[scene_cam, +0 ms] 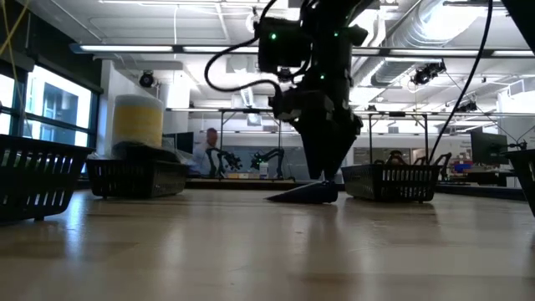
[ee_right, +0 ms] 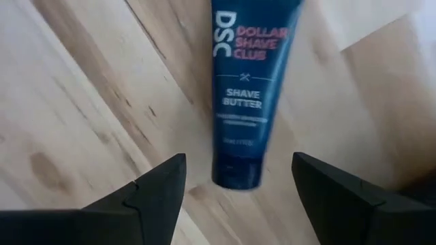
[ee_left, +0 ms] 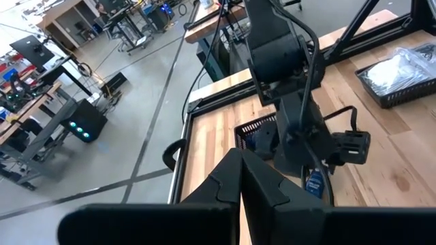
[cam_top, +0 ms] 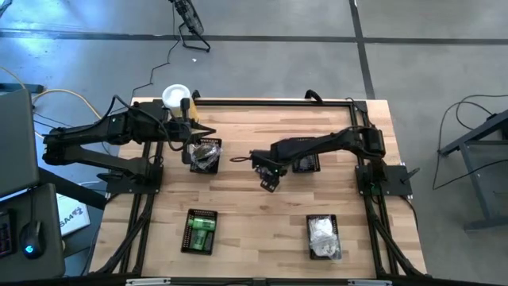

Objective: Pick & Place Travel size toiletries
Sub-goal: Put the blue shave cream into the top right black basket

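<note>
One dark blue plastic tube (ee_right: 248, 88) printed "Shave Butter" lies flat on your light wooden worktop (cam_top: 246, 222), near its middle. Your right gripper (ee_right: 238, 194) hangs just above it, fingers spread wide on either side of the tube's end and not touching it. Your left gripper (ee_left: 240, 178) is closed and empty, above the black mesh basket (cam_top: 205, 154) beside the yellow canister with a white lid (cam_top: 175, 98).

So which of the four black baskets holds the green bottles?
The basket at the table's near left corner in the high view. The green bottles lie in it; the near right basket holds white packets.
</note>
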